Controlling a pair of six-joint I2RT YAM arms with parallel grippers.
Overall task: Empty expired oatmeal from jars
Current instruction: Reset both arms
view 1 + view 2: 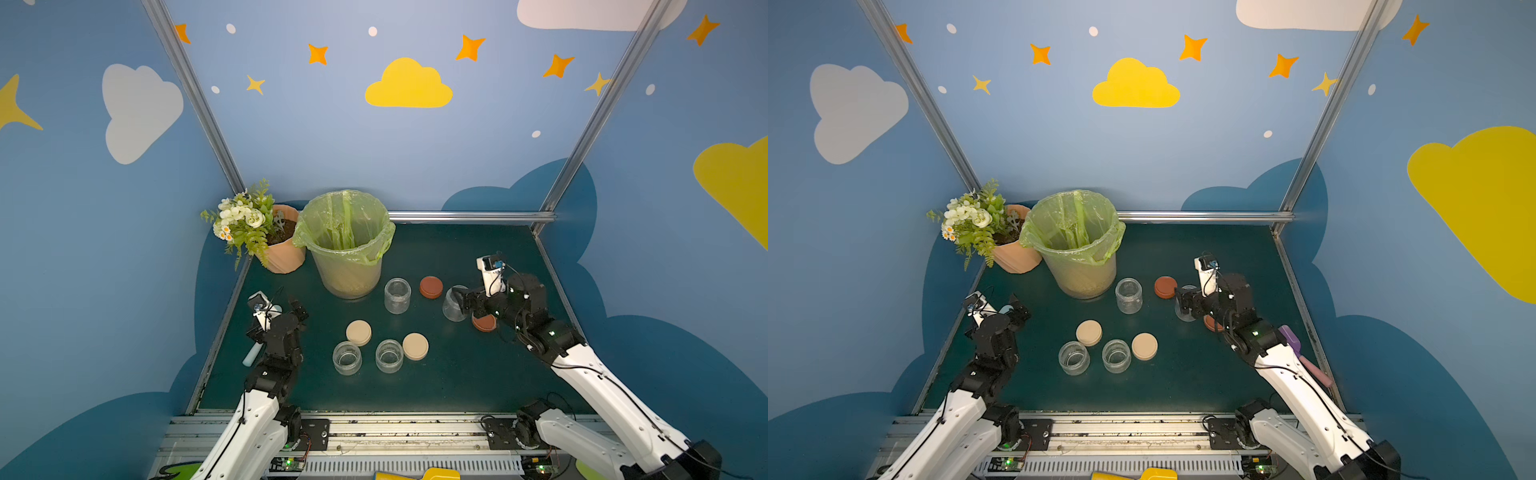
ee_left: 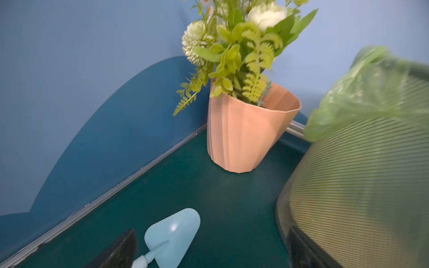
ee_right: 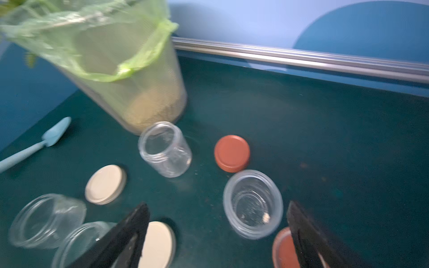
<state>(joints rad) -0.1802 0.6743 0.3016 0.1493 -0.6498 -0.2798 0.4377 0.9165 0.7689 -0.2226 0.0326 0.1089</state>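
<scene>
Oatmeal [image 3: 148, 109] seems all in bin [image 3: 167, 76]; right fingers [image 3: 137, 220] wide apart beside last jar [image 3: 253, 204], holding nothing (left fingers [image 2: 123, 246] same). Pull back straight, not knock jar, lid [image 3: 284, 248].

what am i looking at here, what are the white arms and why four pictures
Two robot arms, each ending in a two-fingered pincer. Two pictures look down from twin overhead cameras; two come from a camera on each wrist. On the green table stand a bag-lined bin, a flower pot and four open, nearly empty glass jars, lids lying beside them; a blue trowel lies by the left arm. The left pincer is open and empty. The right pincer is open too, one jar standing between its fingers, not gripped.
</scene>
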